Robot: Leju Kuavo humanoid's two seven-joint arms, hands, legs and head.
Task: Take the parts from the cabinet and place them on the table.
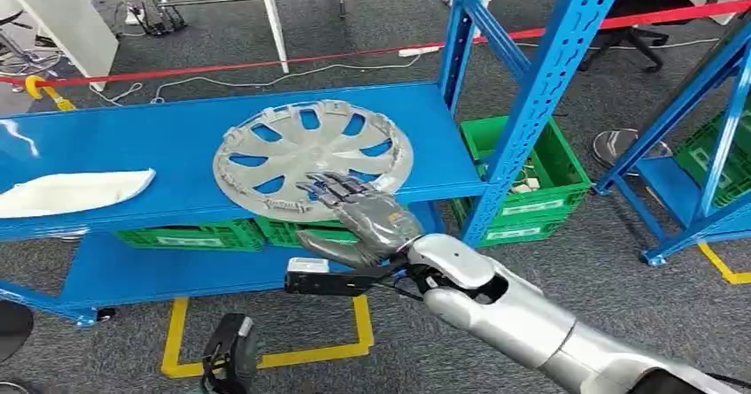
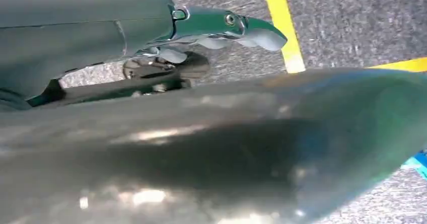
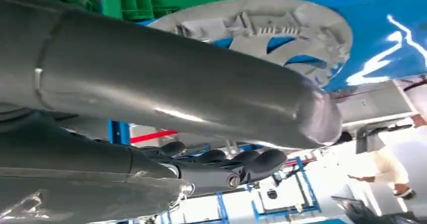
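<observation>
A silver hubcap (image 1: 312, 157) lies flat on the blue shelf (image 1: 133, 137) of the cabinet, near its front edge. My right hand (image 1: 354, 212) reaches in from the lower right, fingers stretched out over the hubcap's near rim and thumb spread in front of the shelf edge, holding nothing. In the right wrist view the hubcap (image 3: 282, 32) lies beyond the thick thumb (image 3: 176, 83), with nothing between thumb and fingers (image 3: 241, 163). A white curved part (image 1: 75, 190) lies at the shelf's left. My left hand (image 2: 201, 133) hangs over the floor, fingers (image 2: 226, 25) extended and empty.
A blue upright post (image 1: 540, 102) stands right of the hubcap. Green crates (image 1: 522, 177) sit on the lower level and floor. Yellow floor tape (image 1: 266, 354) marks a box below the shelf. Another blue rack (image 1: 700, 173) stands at far right.
</observation>
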